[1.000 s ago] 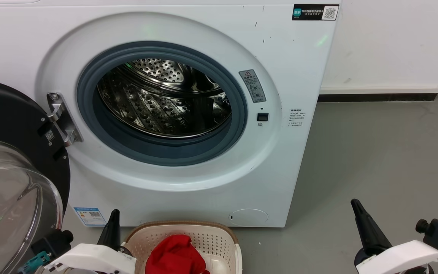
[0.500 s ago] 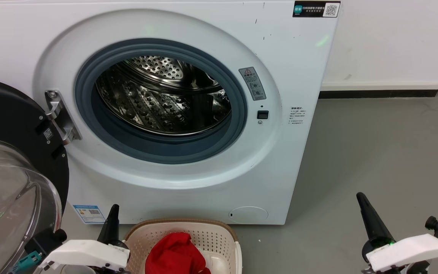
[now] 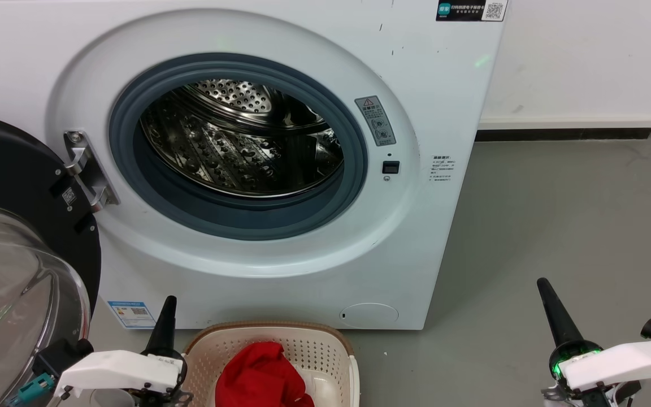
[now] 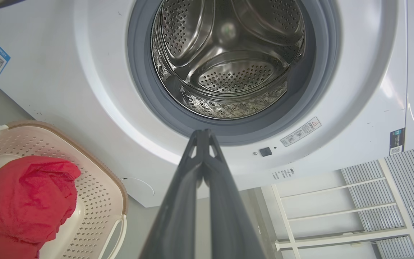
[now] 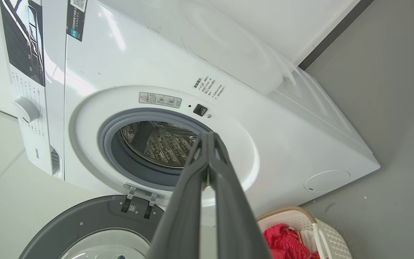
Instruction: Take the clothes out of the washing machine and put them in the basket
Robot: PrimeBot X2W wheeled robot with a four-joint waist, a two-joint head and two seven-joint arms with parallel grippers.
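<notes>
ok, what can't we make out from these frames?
- Perforated steel drum of the white front-loading washing machine: its front floor is hidden behind the grey rubber ring, head view.
- Cream perforated plastic basket: cut by the head view's bottom edge; count of bright red clothes unclear.
- Small printed label on the washer front: too small to read.

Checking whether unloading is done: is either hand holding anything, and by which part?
Nothing is held. The left hand and the right hand are both shut and empty; the red clothes lie loose in the basket.
</notes>
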